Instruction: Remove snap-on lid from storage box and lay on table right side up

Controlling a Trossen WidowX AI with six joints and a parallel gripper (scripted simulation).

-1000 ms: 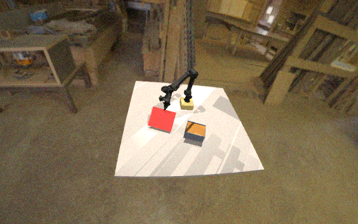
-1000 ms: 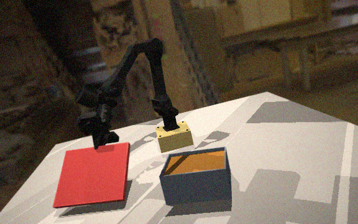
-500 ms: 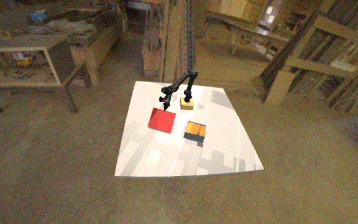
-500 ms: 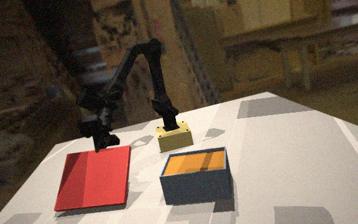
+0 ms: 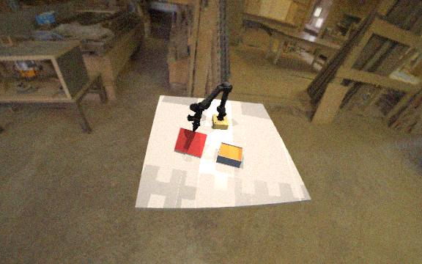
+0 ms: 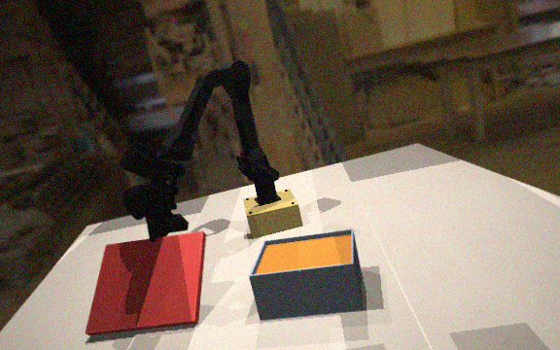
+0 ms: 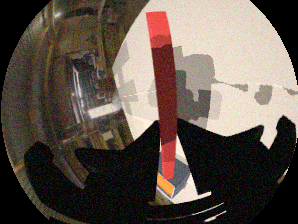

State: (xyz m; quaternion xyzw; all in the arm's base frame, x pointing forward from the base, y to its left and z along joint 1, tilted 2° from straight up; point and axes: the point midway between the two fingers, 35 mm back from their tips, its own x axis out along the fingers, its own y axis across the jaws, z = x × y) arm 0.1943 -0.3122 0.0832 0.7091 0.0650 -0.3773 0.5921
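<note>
Near the middle of the table [image 6: 455,233], the storage box [image 6: 309,289] stands open-topped, its dark blue walls enclosing an orange interior. Beside it, well apart, the red lid [image 6: 149,284] lies low over the table surface, its broad face up; whether it rests fully flat cannot be determined. At the lid's far edge, the gripper [image 6: 160,232] is closed on that edge, fingers pointing down. The wrist view shows the lid [image 7: 165,96] edge-on, running out between the two dark fingers. Behind the box, the arm rises from a yellow base block [image 6: 285,219] on the table. Blurred wooden shelving [image 5: 379,70] fills the background.
</note>
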